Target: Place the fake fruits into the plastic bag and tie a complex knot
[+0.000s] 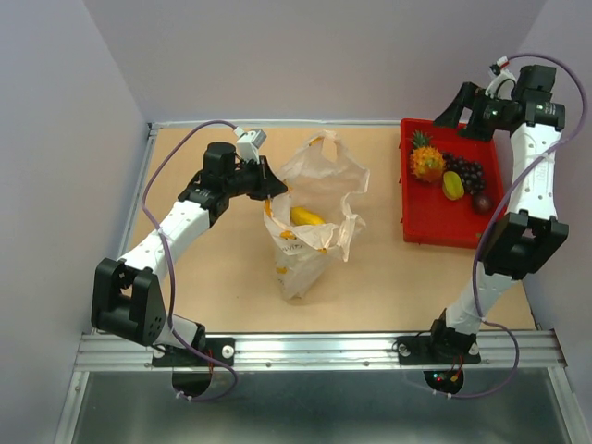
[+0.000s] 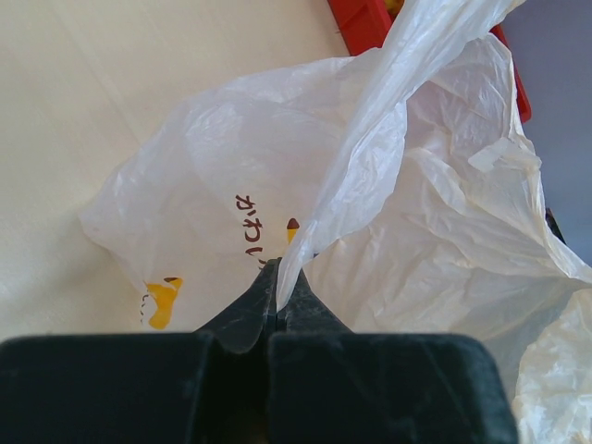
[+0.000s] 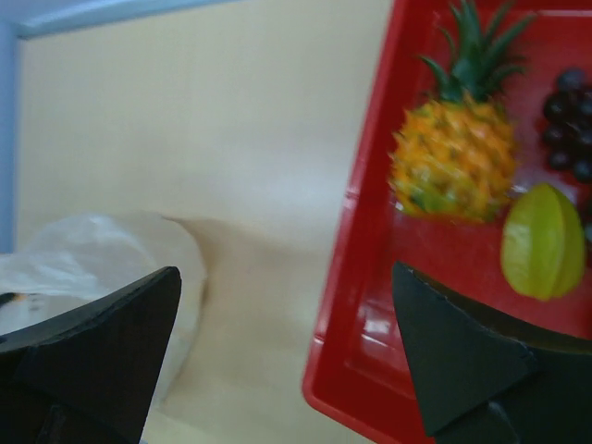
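Note:
The plastic bag (image 1: 310, 231) stands open in the middle of the table, with a yellow oblong fruit (image 1: 306, 217) inside it. My left gripper (image 1: 274, 191) is shut on the bag's left rim; in the left wrist view the film (image 2: 388, 139) is pinched between the closed jaws (image 2: 278, 277). The pineapple (image 1: 426, 163), the grape cluster (image 1: 466, 170), a green piece (image 1: 452, 185) and a dark round piece (image 1: 482, 202) lie in the red tray (image 1: 435, 231). My right gripper (image 1: 455, 115) is open and empty above the tray's far side. The right wrist view shows the gripper (image 3: 287, 273), the pineapple (image 3: 455, 157) and the green piece (image 3: 543, 240). No knot shows.
The red tray (image 3: 351, 305) sits at the back right against the wall. Walls close the table at the back, left and right. A metal rail (image 1: 314, 350) runs along the near edge. The bag also shows at the left of the right wrist view (image 3: 83, 254).

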Robot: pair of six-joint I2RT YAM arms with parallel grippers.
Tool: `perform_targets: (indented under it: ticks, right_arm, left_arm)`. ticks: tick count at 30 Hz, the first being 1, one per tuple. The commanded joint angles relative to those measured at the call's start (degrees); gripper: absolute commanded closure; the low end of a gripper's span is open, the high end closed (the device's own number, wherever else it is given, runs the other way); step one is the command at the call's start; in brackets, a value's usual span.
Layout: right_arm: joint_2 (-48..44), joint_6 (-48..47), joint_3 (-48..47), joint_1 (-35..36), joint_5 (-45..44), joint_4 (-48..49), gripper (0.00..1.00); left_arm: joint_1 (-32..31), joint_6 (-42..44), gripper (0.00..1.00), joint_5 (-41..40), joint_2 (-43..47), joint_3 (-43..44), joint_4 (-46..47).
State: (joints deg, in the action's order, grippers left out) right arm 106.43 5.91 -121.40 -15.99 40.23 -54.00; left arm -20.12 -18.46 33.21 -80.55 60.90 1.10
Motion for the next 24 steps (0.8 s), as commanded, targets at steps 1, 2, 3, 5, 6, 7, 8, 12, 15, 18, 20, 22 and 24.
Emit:
perform_targets:
  ticks: [1, 2, 3, 5, 6, 7, 8, 12, 15, 18, 20, 22, 24]
  right_arm:
    - [-0.44, -14.94, 1.77, 2.1, -15.49, -8.49, 0.0]
    - [0.0, -19.66, 3.26, 2.1, -21.19, -8.32, 0.0]
    - [0.53, -21.02, 4.32, 2.1, -24.11, -8.14, 0.0]
    - [2.9, -23.39, 6.79, 1.75, -29.04, -7.61, 0.0]
    - [3.6, -24.97, 7.49, 1.58, -29.85, -7.27, 0.0]
    - [4.3, -25.07, 8.46, 1.57, -30.55, -6.74, 0.0]
    - [5.96, -25.25, 8.38, 1.49, -31.34, -6.21, 0.0]
    - [9.23, -25.77, 7.23, 0.7, -28.02, -5.07, 0.0]
    - [9.93, -27.87, 7.93, 0.52, -27.13, -2.26, 0.0]
    - [11.86, -29.64, 8.2, 0.61, -28.79, -1.46, 0.0]
    - [13.27, -30.17, 8.11, 0.52, -30.81, -1.9, 0.0]
    - [14.93, -30.87, 8.99, 0.61, -32.22, -1.81, 0.0]
    - [16.43, -30.18, 8.91, 0.61, -33.37, -1.81, 0.0]
  left_arm:
    - [0.43, -0.35, 1.0, 0.98, 1.01, 0.88, 2.85]
    - [0.43, -0.87, 1.0, 1.06, 1.01, 0.45, 3.29]
    - [0.52, -1.14, 1.0, 1.15, 1.1, 0.27, 3.46]
    - [0.52, -1.75, 1.0, 1.59, 1.01, 0.09, 3.9]
    - [0.52, -1.76, 1.0, 1.68, 0.93, 0.09, 3.91]
    - [0.52, -1.76, 1.0, 1.68, 0.84, 0.18, 3.91]
    - [0.61, -1.67, 1.0, 1.68, 0.75, 0.27, 3.91]
    - [0.78, -1.58, 1.0, 1.77, 0.66, 0.36, 3.91]
    - [0.96, -1.58, 1.0, 1.68, 0.75, 0.27, 3.82]
    - [1.31, -1.49, 1.0, 1.59, 1.01, 0.09, 3.56]
    - [1.4, -1.49, 1.0, 1.59, 1.19, 0.0, 3.47]
    - [1.66, -1.49, 1.0, 1.59, 1.1, -0.17, 3.38]
    - [1.75, -1.41, 1.0, 1.77, 1.19, -0.26, 3.38]
